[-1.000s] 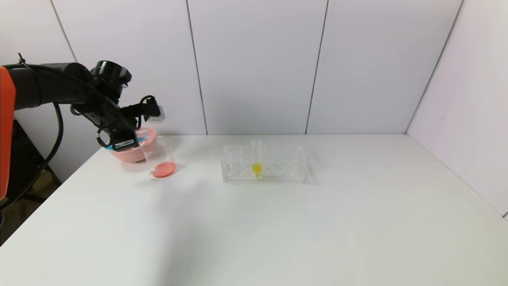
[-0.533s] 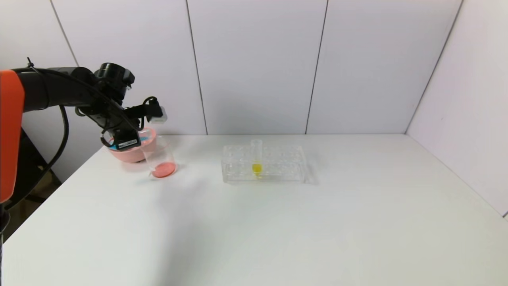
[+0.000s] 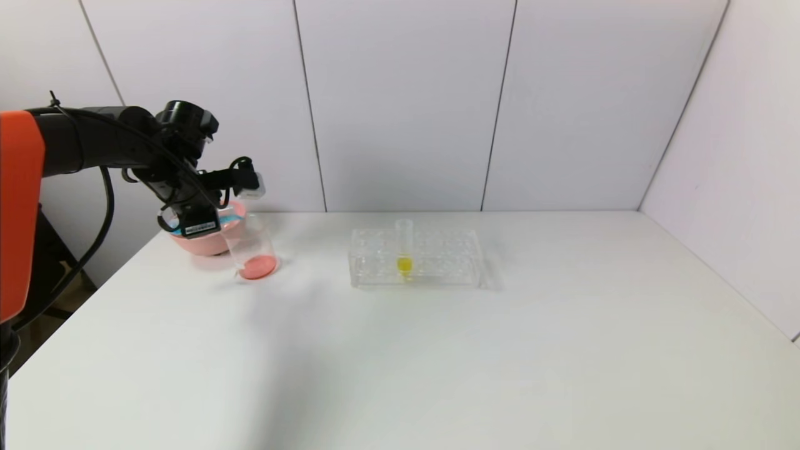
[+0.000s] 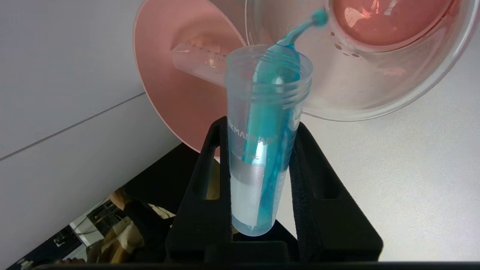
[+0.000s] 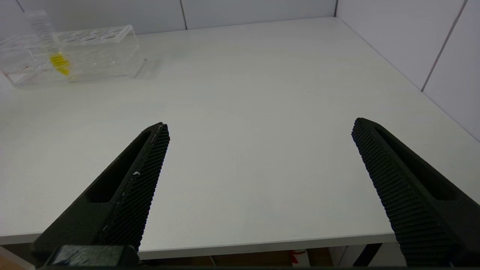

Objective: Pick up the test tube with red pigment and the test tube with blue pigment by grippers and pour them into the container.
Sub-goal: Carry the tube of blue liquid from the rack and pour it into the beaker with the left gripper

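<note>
The left gripper [image 4: 262,150] is clamped on the blue tube [image 4: 264,142], tipped mouth-down over the beaker [image 4: 375,75]. Blue liquid runs along the tube's inside and a strand with a drop at its end hangs from the mouth, over the beaker's rim. Red liquid lies in the beaker's bottom. In the head view the beaker [image 3: 252,250] stands on the table [image 3: 437,362], just in front of a pink bowl [image 3: 203,240]. An empty clear tube [image 4: 195,62] lies in that bowl. A yellow tube [image 3: 404,247] stands in the rack [image 3: 437,256]. The right gripper [image 5: 258,165] hangs spread wide near the table's edge, holding nothing.
</note>
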Tool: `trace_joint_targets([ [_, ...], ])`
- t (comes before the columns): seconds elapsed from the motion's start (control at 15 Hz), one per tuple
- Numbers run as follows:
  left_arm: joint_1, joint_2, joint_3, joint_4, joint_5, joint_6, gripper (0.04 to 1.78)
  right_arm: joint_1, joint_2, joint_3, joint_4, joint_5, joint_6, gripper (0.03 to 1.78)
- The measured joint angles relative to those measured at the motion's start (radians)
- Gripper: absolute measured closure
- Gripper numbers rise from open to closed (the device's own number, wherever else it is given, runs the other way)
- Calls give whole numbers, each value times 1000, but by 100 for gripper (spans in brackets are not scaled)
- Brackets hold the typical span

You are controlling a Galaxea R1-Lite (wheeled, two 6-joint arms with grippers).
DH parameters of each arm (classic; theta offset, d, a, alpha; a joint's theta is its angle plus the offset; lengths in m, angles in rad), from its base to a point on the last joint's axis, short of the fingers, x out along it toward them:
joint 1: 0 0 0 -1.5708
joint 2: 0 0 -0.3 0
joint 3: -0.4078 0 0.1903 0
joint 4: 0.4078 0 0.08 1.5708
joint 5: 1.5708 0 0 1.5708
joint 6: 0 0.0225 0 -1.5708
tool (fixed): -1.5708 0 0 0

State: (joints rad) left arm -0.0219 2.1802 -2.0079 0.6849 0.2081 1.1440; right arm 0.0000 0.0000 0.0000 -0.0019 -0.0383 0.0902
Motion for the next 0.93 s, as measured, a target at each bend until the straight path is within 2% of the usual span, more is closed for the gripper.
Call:
trace_joint_targets([
  [0.93, -32, -10, 0, 29, 93, 18, 135, 0, 0, 0, 0, 0, 0, 4],
])
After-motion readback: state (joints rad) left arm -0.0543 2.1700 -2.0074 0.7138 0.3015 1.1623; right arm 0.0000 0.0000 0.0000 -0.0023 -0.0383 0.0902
